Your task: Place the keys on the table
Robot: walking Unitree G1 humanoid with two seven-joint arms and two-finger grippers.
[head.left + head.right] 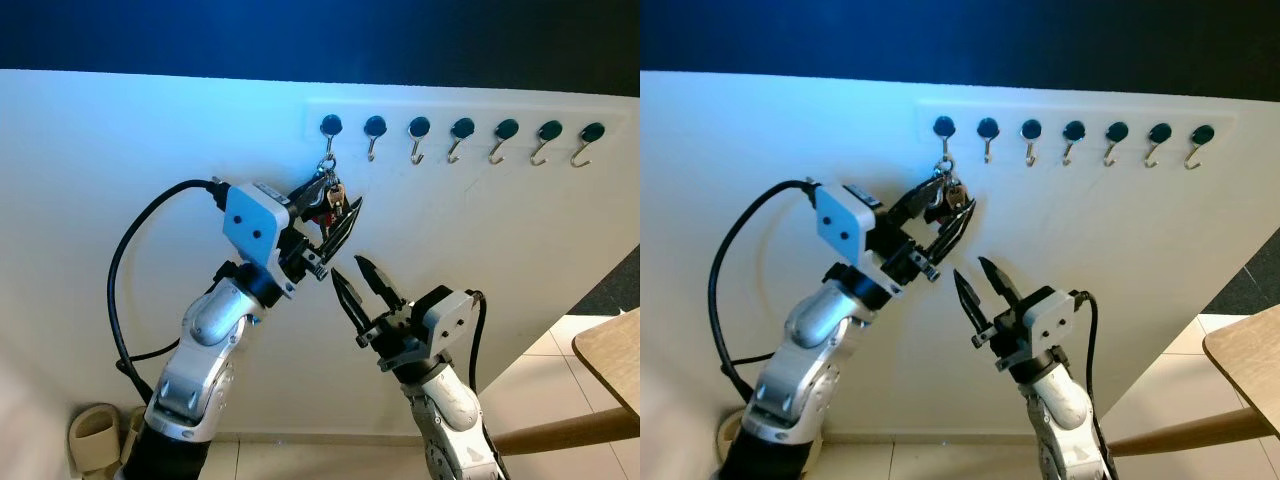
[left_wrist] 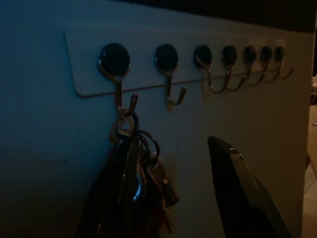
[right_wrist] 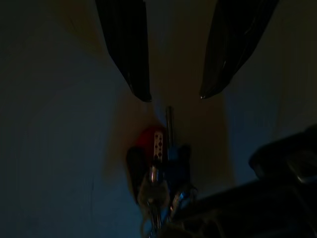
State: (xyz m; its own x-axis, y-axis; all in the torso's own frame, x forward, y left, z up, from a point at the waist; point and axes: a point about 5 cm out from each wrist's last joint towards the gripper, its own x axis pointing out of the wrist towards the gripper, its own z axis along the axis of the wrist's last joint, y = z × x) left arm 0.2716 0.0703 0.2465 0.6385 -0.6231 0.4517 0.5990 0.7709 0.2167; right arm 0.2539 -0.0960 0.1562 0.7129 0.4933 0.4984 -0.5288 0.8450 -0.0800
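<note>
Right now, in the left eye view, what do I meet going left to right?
Black cable → left pincer at the keys hanging on the first hook → right pincer, open, below → remaining bare hooks → wooden table.

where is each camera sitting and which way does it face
Left eye view: on the head, facing the white wall; left pincer at the keys, right pincer open below.
Right eye view: same head, same scene, with the hook rack.
Left wrist view: along the left pincer's fingers, facing the keys on the first hook.
Right wrist view: along the right pincer's fingers, looking up at the keys.
All four share the keys.
</note>
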